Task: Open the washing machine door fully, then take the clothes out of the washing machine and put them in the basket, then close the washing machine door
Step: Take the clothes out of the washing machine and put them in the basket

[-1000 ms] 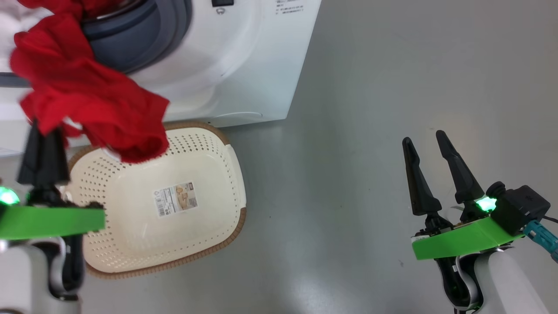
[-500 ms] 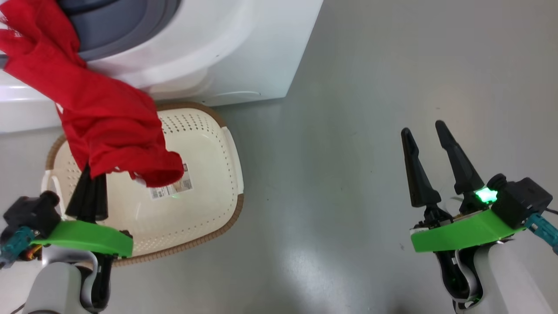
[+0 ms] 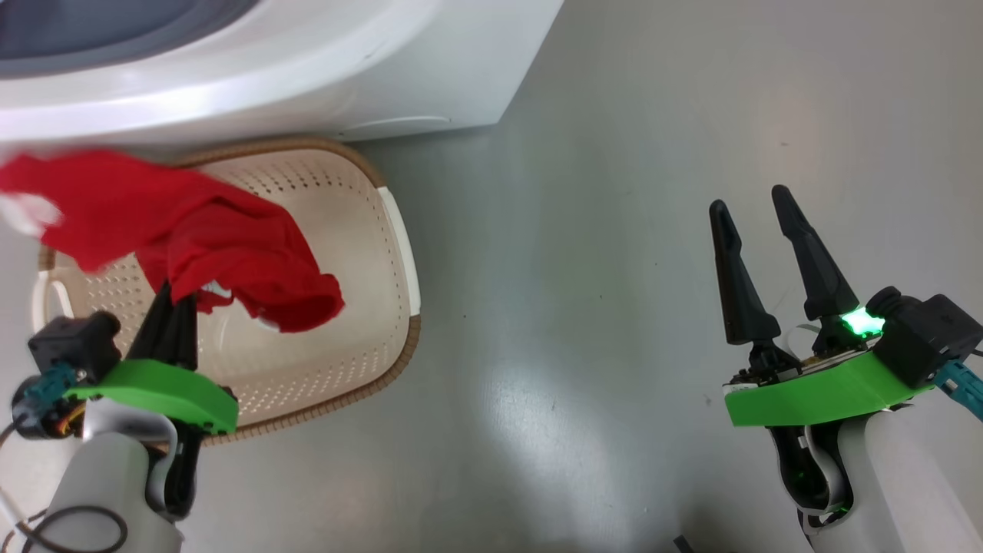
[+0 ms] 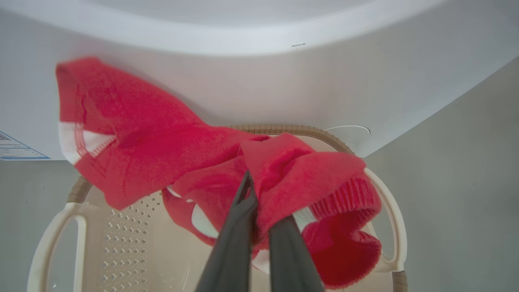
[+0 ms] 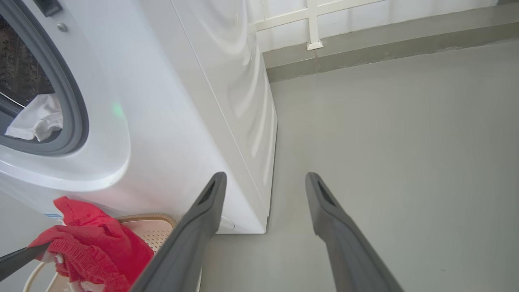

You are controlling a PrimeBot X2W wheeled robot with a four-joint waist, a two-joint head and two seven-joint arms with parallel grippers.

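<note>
My left gripper (image 3: 175,296) is shut on the red garment (image 3: 192,238), which hangs over the cream basket (image 3: 395,223) on the floor in front of the washing machine (image 3: 322,69). In the left wrist view the red garment (image 4: 170,150) drapes around my left gripper (image 4: 259,202) above the basket (image 4: 56,235). My right gripper (image 3: 752,203) stands open over bare floor at the right. In the right wrist view a white garment (image 5: 36,119) lies inside the washing machine (image 5: 182,101) behind its grey gasket, and the red garment (image 5: 93,247) shows low at the left. The door is out of view.
Grey floor (image 3: 614,230) spreads to the right of the machine and basket. In the right wrist view a wall base with a white frame (image 5: 316,32) runs beyond the machine.
My left gripper has carried the red garment out of the drum opening and down over the basket. The head camera has tilted downward. My right gripper has stayed open and has moved down a little.
</note>
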